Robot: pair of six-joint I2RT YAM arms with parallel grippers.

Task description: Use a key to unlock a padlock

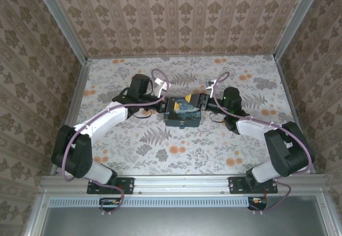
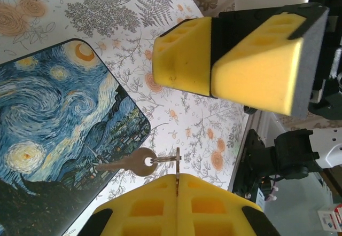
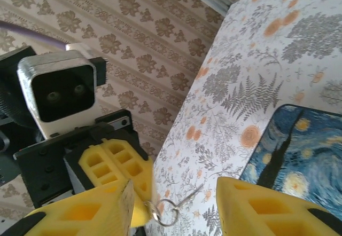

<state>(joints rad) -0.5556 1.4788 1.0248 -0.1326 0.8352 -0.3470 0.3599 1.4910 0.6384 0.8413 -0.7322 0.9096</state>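
My left gripper [image 2: 177, 179] is shut on the key [image 2: 177, 165], a thin metal blade seen edge-on. A small ring links it to a second brassy key [image 2: 125, 163], which hangs over the corner of the night-sky box [image 2: 59, 134]. The right gripper [image 3: 176, 193] is open, with the key ring [image 3: 170, 215] low between its yellow fingers [image 3: 256, 209], close to the left one. In the top view both grippers, the left [image 1: 160, 103] and the right [image 1: 202, 101], meet over the box [image 1: 181, 113]. A tiny bluish glint on the box's near side [image 1: 183, 123] may be the padlock; it is too small to tell.
The floral table top [image 1: 176, 156] is bounded by wallpapered walls on three sides and a metal rail [image 1: 181, 182] at the near edge. Loose cables arch over both wrists. The right arm's black links [image 2: 278, 156] stand close beside the left gripper.
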